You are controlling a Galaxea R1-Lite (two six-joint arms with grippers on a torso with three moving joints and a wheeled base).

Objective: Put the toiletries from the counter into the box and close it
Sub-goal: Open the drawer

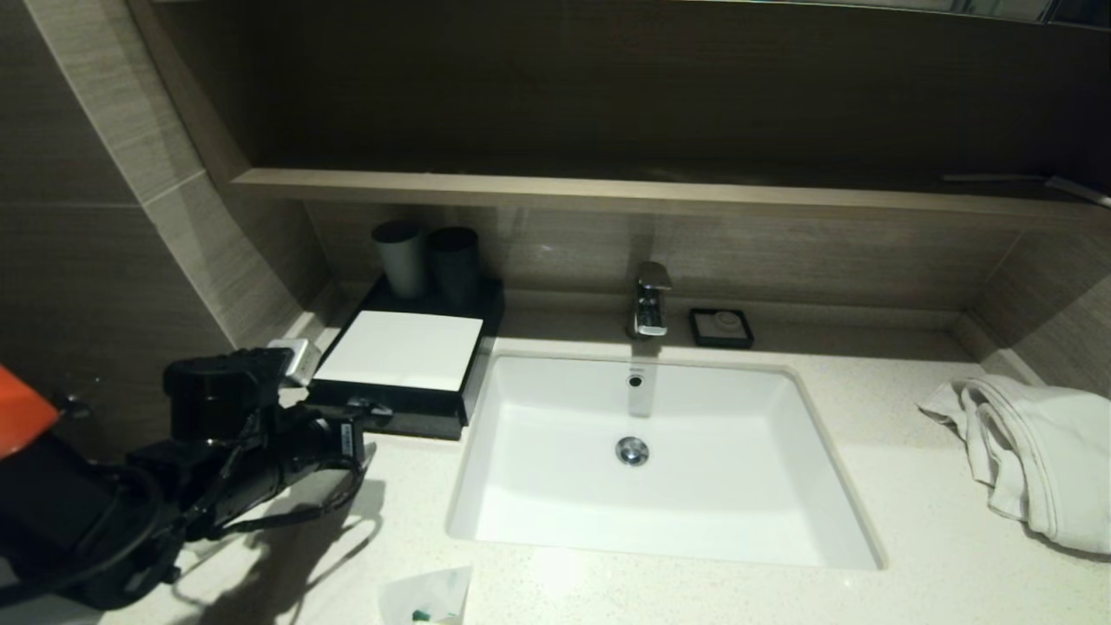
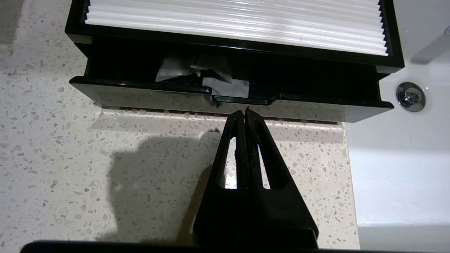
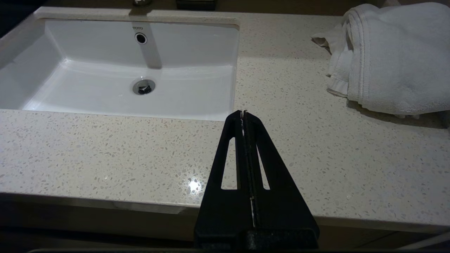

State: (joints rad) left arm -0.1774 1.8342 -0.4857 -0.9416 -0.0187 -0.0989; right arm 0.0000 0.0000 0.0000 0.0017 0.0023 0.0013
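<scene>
The black box (image 1: 399, 350) with its white top panel stands at the back left of the counter (image 1: 911, 521). Its drawer (image 2: 140, 96) is pulled out a little, and crinkly white toiletries (image 2: 211, 75) lie inside. My left gripper (image 2: 244, 111) is shut and holds nothing, its tips right at the small handle in the middle of the drawer front. In the head view the left gripper (image 1: 369, 410) is just in front of the box. One sachet (image 1: 427, 597) with green items lies at the counter's front edge. My right gripper (image 3: 243, 113) is shut and empty, over the counter near the sink's front right corner.
The white sink (image 1: 660, 451) is right of the box, with a tap (image 1: 651, 299) and a black soap dish (image 1: 720, 327) behind it. A white towel (image 1: 1033, 451) lies far right. Two grey cups (image 1: 399, 256) stand behind the box, under a wooden shelf (image 1: 608, 191).
</scene>
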